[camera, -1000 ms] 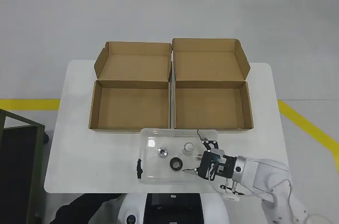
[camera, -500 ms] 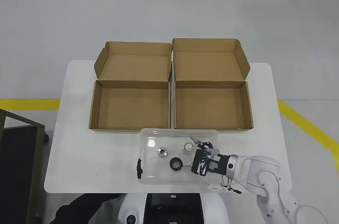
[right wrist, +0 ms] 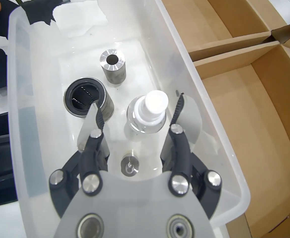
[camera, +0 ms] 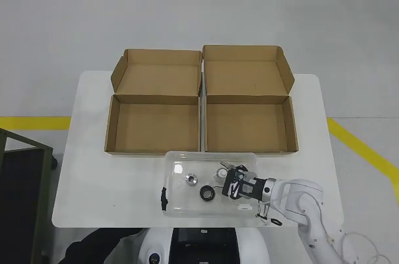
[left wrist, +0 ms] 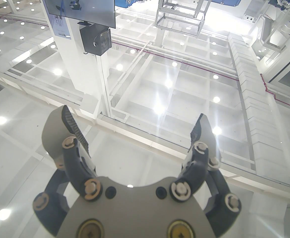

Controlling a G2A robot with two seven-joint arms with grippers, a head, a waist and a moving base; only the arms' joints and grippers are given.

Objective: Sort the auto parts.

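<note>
Right gripper has slid left, gaping empty astride the bottle, lower centre; closing could knock the adjacent bearing. Left gripper gapes empty too.

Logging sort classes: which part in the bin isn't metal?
The clear bottle with the white cap; the sleeve, bearing and small plug are grey metal.

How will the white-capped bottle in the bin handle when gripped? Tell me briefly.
The bottle looks small and clear, so probably light. Standing upright under a tall white cap, it may tip if nudged sideways, then roll. Its smooth round wall could slip between the fingers.
</note>
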